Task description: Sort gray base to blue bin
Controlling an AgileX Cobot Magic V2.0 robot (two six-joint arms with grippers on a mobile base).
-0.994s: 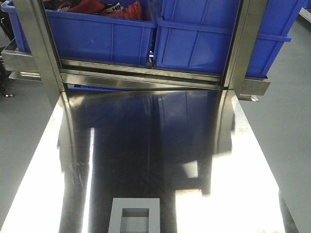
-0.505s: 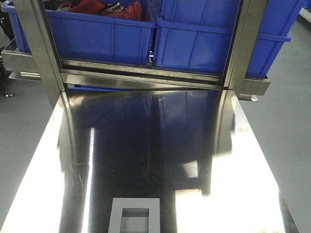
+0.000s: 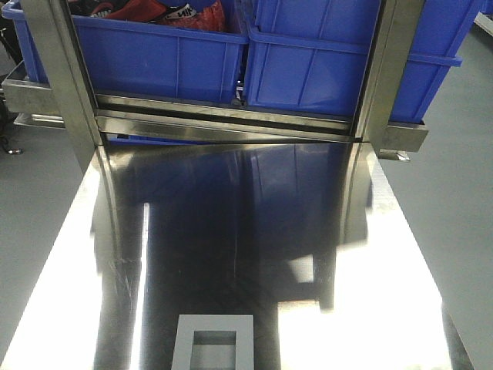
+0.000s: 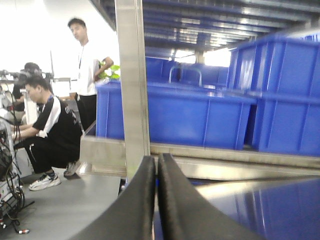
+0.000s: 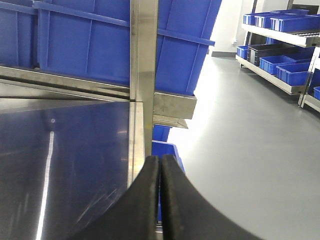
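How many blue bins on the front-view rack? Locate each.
2. The left blue bin holds red items; the right blue bin stands beside it. The frame crops both, so more may be hidden.

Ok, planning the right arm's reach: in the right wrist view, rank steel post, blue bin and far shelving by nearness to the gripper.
From the right gripper:
1. Steel post, straight ahead, upright.
2. Blue bin, just behind the post.
3. Shelving, far right, in the background.

Left pincer [image 4: 157, 165] closed, fingers pressed together, empty. Right pincer [image 5: 160, 167] likewise closed, empty.
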